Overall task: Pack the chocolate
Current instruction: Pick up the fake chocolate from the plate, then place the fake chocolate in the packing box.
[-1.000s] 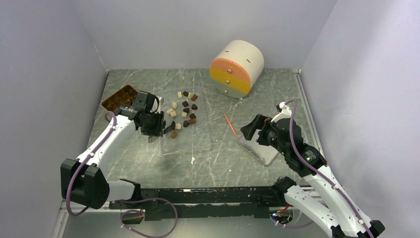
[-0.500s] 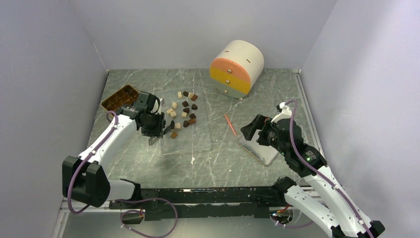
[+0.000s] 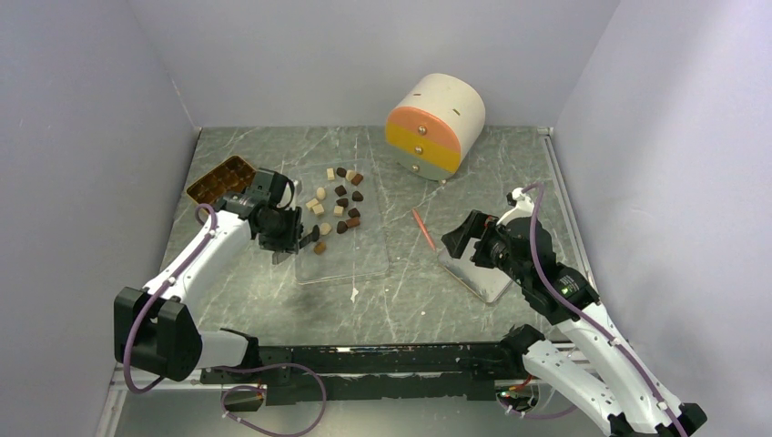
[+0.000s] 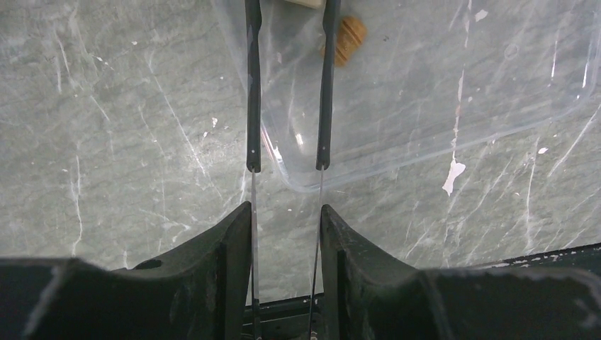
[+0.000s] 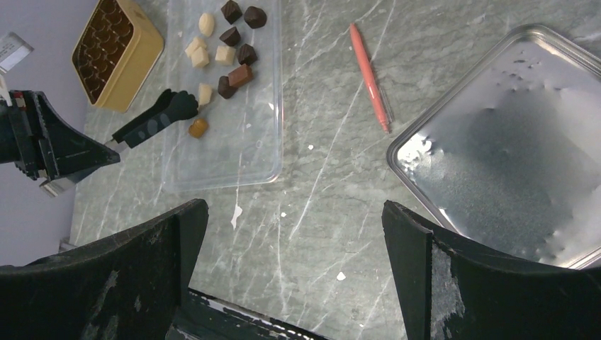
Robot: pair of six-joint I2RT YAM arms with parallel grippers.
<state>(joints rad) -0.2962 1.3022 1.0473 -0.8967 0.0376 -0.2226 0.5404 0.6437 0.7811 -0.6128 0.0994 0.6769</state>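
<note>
Several chocolate pieces [image 3: 339, 202], dark brown, mid-brown and cream, lie on a clear plastic tray [image 3: 350, 259]; the right wrist view shows them too [image 5: 227, 53]. My left gripper [image 3: 284, 238] [image 4: 285, 212] is shut on metal tongs [image 4: 253, 106] with black tips [image 5: 177, 106]. The tips reach over the tray's left edge, just beside a mid-brown piece [image 4: 349, 39] [image 5: 198, 127] and a cream one [image 5: 205, 93]. I see nothing between the tips. My right gripper [image 3: 458, 238] [image 5: 294, 212] hangs wide open and empty, right of the tray.
A golden-brown compartmented tray [image 3: 218, 178] sits at the far left. An orange-red stick [image 3: 423, 228] lies between the clear tray and a shiny metal lid [image 3: 482, 278] under the right arm. A round drawer box [image 3: 435, 126] stands at the back. Walls enclose three sides.
The left gripper with the tongs has stayed in place. The right arm has stayed still.
</note>
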